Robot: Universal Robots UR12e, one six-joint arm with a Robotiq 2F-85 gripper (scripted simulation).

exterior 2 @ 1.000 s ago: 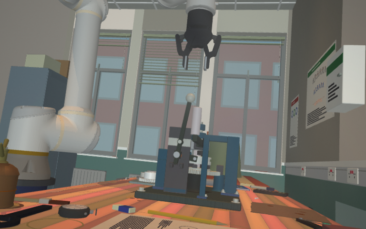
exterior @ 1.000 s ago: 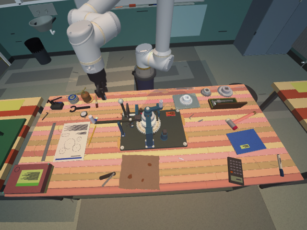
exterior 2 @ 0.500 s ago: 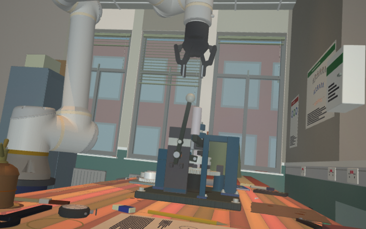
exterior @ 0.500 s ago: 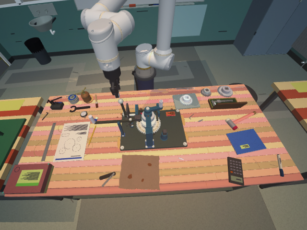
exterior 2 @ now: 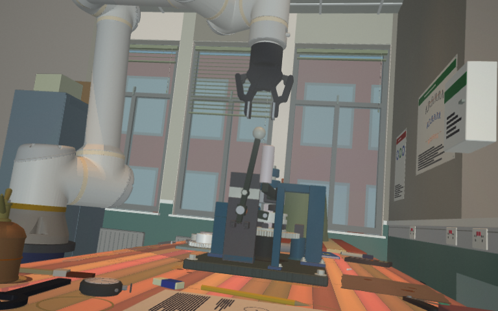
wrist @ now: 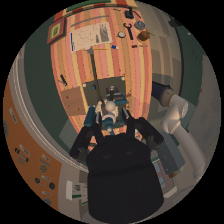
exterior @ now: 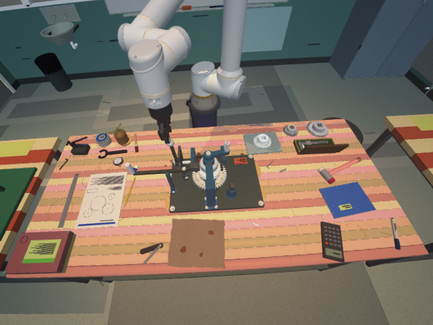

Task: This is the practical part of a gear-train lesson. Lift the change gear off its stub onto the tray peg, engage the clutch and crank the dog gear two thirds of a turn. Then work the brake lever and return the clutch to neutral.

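Note:
The clutch lever's white ball knob (exterior 2: 259, 132) (exterior: 170, 142) (wrist: 110, 106) tops a dark rod that leans on the left side of the gear rig (exterior: 210, 175). The rig stands on a dark base plate (exterior: 215, 190) with a blue frame, a stacked white dog gear (exterior: 208, 172) and a white-handled crank (exterior: 227, 146). A long brake lever (exterior: 154, 171) with a white end runs out to the left over the table. The change gear (exterior: 262, 140) sits on the grey tray behind the rig on the right. My gripper (exterior 2: 260, 110) (wrist: 111, 114) hangs a short way above the ball knob, open and empty.
The grey tray (exterior: 263, 142) lies behind the plate, with two spare gears (exterior: 305, 129) and a caliper case (exterior: 320, 145) further right. A drawing sheet (exterior: 101, 198), pencil, ruler, spanner (exterior: 112, 153) and dial gauge lie left of the rig; a brown cloth (exterior: 196, 243) lies in front.

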